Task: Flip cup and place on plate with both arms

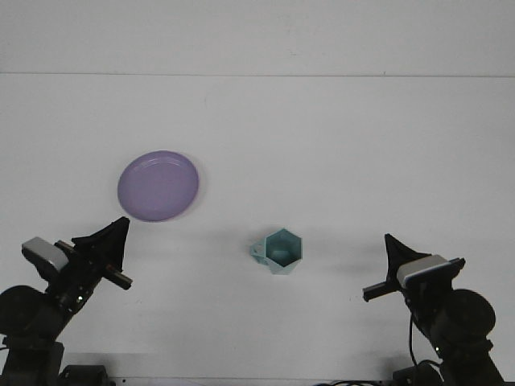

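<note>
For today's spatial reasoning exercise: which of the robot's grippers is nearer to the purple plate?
Left. The left gripper sits just below the purple plate, at its lower-left edge. The right gripper is far across the table, beyond the teal cup.
</note>
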You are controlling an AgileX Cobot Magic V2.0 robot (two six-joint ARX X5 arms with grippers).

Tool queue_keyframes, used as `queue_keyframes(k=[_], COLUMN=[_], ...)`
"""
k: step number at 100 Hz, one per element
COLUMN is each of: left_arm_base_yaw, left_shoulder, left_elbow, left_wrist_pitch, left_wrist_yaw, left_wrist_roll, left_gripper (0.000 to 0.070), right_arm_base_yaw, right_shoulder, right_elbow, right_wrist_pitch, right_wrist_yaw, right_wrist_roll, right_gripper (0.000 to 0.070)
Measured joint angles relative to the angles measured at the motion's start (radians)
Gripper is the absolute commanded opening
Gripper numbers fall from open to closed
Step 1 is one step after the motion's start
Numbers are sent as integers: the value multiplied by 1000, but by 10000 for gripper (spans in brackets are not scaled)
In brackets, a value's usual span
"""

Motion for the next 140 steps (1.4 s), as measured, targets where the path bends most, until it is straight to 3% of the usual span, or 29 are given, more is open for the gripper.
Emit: queue_keyframes(k=[17,43,65,71,83,89,101,116,140], left_arm_base_yaw=[-95,-325,-438,-459,-499,-516,-551,-612,-691], left_shoulder=[213,589,892,964,1086,1138,1228,1325,1413], left_elbow=[188,507,776,839,948,995,1094,1201,1255], left_wrist_pitch=[-101,-377,-590,-646,-742,-779,-882,-1020,-1047], left_wrist_yaw=[20,20,5,4,3,3,-9,-113,-178], left_wrist_roll=[16,183,267,283,308,316,348,415,482], left_gripper=[12,12,21,83,380,460,461,459,458], right_arm_base_yaw=[0,0,0,0,0,0,0,0,0], right_shoulder=[-156,-199,-199,-199,-199,-199,-199,-199,-199], right_elbow=[-93,-93,-93,-93,-93,-93,-93,-93,-93], right_wrist_pitch=[24,37,36,36,36,36,36,36,35], right_wrist_yaw=[23,25,24,24,24,24,24,24,24], right_wrist_roll=[-7,-6,-3,-3,-3,-3,-3,-3,-3], right_gripper=[0,0,0,0,0,0,0,0,0])
